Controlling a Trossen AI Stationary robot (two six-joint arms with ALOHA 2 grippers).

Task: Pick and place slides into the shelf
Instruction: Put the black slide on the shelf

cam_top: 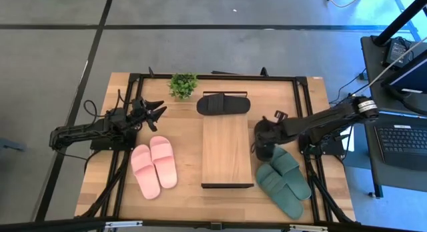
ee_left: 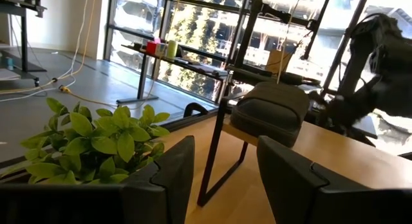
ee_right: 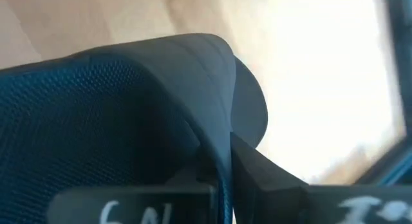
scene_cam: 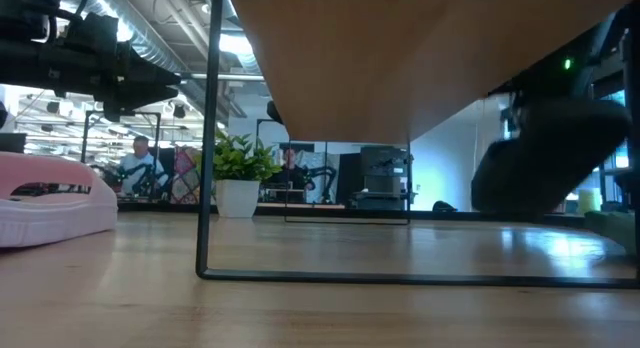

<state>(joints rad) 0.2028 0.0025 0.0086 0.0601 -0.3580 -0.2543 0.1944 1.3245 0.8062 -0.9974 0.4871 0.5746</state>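
Being lifted beside the shelf [cam_top: 227, 151] on the table [cam_top: 187, 192], a black slide [cam_top: 265, 140] is being held clamped in the right gripper [cam_top: 261, 133], clear of the tabletop as judged from the low view, just off the shelf's right edge. Another black slide [cam_top: 223, 105] is already being carried on the far end of the plank top, so one of six is judged placed and a second is under way. The pink pair [cam_top: 154, 166] is lying side by side to the shelf's left, and the green pair [cam_top: 285, 181] to its right, near the front; neither is judged to have been handled yet. The left gripper [cam_top: 157, 112] is being held with fingers apart, empty, above the table's left rear, near a potted plant [cam_top: 183, 84]. Four slides are thus judged still to be shelved once the held one is set down.
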